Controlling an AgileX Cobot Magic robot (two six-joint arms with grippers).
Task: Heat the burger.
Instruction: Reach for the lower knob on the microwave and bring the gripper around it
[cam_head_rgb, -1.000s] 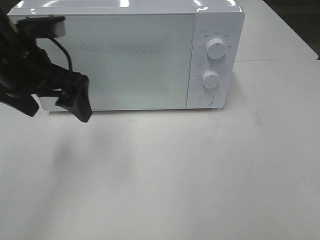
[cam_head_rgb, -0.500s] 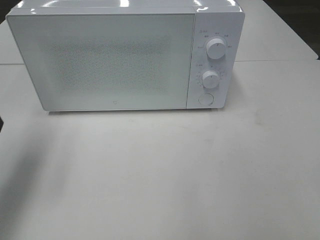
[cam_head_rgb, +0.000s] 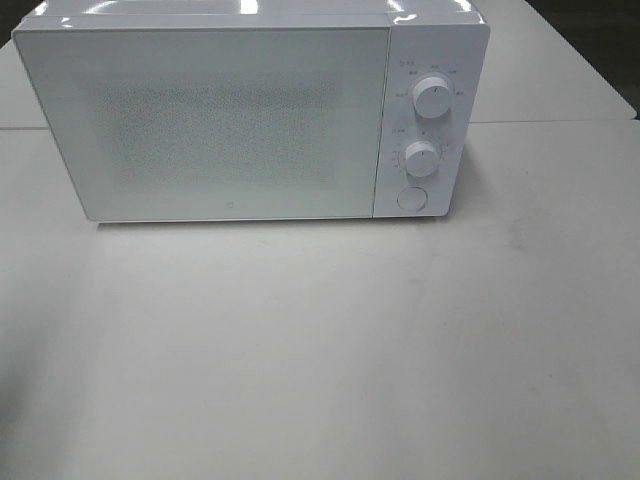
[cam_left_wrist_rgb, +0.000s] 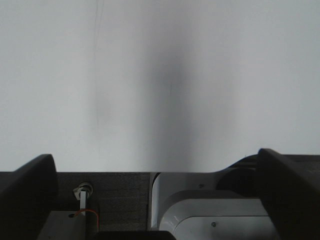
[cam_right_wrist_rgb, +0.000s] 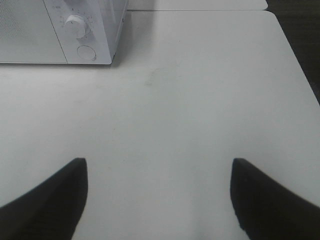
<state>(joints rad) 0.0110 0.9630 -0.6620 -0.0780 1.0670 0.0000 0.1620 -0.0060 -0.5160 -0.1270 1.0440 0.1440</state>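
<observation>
The burger is out of view in every frame. A white microwave (cam_head_rgb: 230, 120) stands at the back of the table with its frosted door shut; one corner of the microwave (cam_right_wrist_rgb: 60, 30) also shows in the right wrist view. Neither arm appears in the exterior high view. My left gripper (cam_left_wrist_rgb: 157, 165) is open with nothing between its dark fingers (cam_left_wrist_rgb: 30, 180), over a bare white surface. My right gripper (cam_right_wrist_rgb: 159, 162) is open and empty above the table, some way in front of and to the right of the microwave.
The microwave's right panel carries an upper knob (cam_head_rgb: 432, 97), a lower knob (cam_head_rgb: 421, 158) and a round button (cam_head_rgb: 410, 199). White tabletop (cam_head_rgb: 320, 350) stretches in front of it. The table's right edge (cam_right_wrist_rgb: 295, 60) borders dark floor.
The left arm, which hung before the microwave's left side a second ago, has withdrawn leftward out of the exterior high view. The microwave door stays shut.
</observation>
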